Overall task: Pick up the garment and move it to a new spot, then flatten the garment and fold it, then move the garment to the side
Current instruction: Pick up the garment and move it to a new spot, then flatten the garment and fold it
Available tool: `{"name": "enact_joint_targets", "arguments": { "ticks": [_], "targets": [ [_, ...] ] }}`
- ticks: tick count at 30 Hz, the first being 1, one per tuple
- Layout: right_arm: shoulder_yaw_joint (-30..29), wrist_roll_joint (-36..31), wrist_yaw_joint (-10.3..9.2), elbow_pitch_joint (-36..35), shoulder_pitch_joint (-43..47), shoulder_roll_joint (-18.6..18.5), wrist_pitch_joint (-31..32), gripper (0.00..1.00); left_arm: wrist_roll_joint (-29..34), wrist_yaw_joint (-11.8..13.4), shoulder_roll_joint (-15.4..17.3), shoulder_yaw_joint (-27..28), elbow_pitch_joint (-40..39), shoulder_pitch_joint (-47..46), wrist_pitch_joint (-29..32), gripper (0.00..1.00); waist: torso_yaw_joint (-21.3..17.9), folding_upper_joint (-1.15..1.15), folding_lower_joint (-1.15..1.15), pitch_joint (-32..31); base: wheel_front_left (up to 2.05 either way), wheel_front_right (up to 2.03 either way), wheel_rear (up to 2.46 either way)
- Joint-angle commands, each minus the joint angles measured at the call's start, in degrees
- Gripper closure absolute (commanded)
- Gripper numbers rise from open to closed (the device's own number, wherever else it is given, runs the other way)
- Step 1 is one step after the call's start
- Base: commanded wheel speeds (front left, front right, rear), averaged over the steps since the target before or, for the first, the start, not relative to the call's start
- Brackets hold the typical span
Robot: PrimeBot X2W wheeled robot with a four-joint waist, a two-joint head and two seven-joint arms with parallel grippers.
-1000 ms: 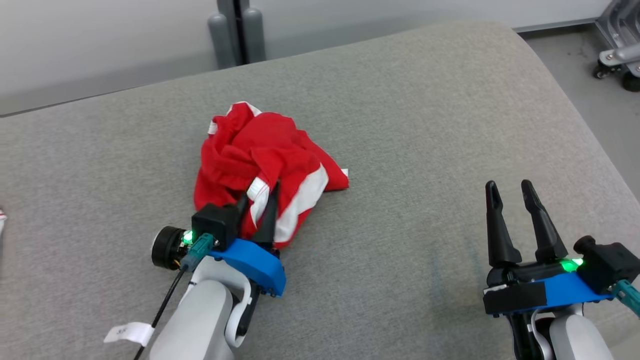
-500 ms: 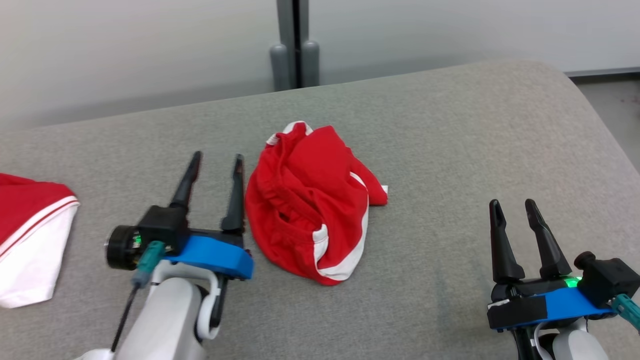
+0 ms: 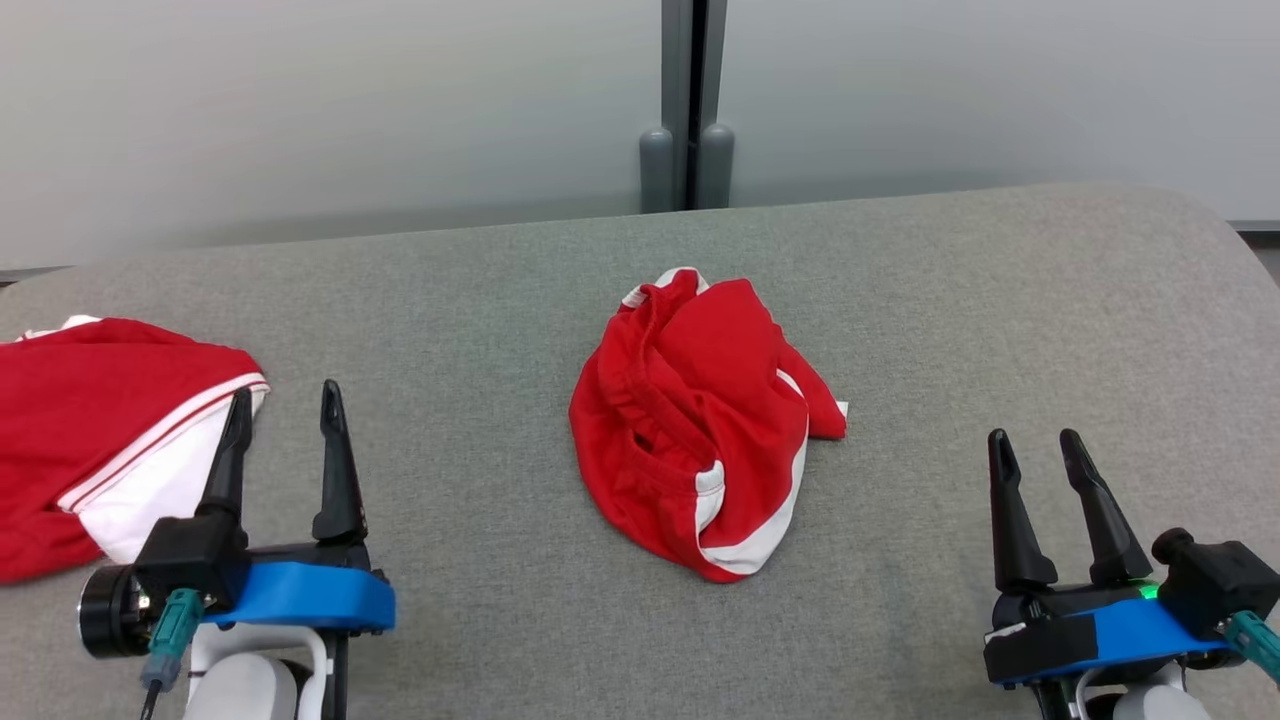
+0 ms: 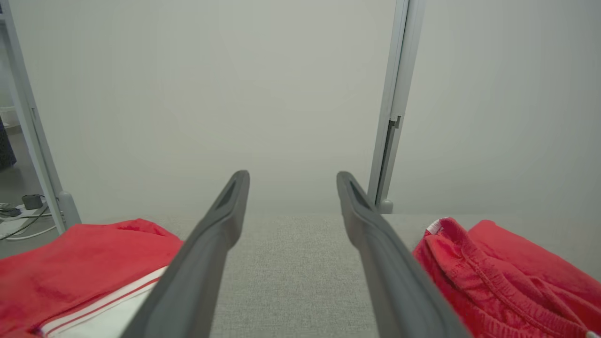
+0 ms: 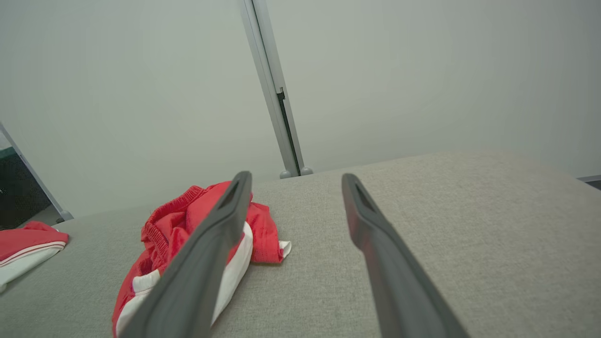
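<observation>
One red garment (image 3: pixel 690 420) with white trim lies in a loose heap near the middle of the grey padded surface (image 3: pixel 960 300). Waistband bunched on its left side, a white-edged corner poking out to the right. Nothing touches it.

Left gripper (image 3: pixel 284 392) is held well above the surface at the near-left, fingers parted wide and empty, pointing away from the robot. The heap is off to its right, well apart. Right gripper (image 3: pixel 1034 437) sits at the near-right, fingers parted just as wide, also empty; the heap is to its left, well apart.

A second garment (image 3: pixel 90 430), same red with white panel and stripes, lies at the far left of the surface, just beyond the left gripper's tips. It looks flatter than the heap; whether it is folded I cannot tell.

Behind the surface: a plain pale wall (image 3: pixel 300 110) and a grey post (image 3: pixel 686 100).

Progress, as I judge it: the heap sits centrally with bare room on all sides, so the placing may be done. Flattening not yet begun, no fold made, no move to the side. Nearly all of the task is left.
</observation>
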Motion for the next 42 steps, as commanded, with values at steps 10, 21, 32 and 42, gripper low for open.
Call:
{"name": "enact_joint_targets", "arguments": {
  "ticks": [10, 21, 32, 42],
  "targets": [
    [-0.33, -1.16, 0.13, -0.20, 2.53, -0.06, 1.42, 0.00, 1.07, -0.29, 0.69, 1.79, -0.13, 6.56, -0.17, 0.00, 1.11, 0.00, 0.00, -2.73, 0.00, 0.00, 0.00],
    [-0.68, -1.89, 0.13, -0.65, 4.53, -0.06, 2.98, 0.00, 0.87, 0.06, 0.66, 1.32, 1.54, 9.01, -0.17, 0.00, 0.95, 0.00, 0.00, -4.95, 0.00, 0.00, 0.00],
    [-0.85, -1.95, 0.13, -0.76, 5.09, -0.06, 3.93, 0.00, 0.73, 0.43, 0.51, 0.47, 1.63, 8.91, -0.07, 0.00, 1.05, 0.00, 0.00, -5.43, 0.00, 0.00, 0.00],
    [-0.60, -1.53, 0.13, -0.48, 5.34, -0.06, 4.00, 0.00, 0.61, 0.98, 1.03, 0.07, 1.07, 9.10, 0.32, 0.00, 1.31, 0.00, 0.00, -5.26, 0.00, 0.00, 0.00]
  ]
}}
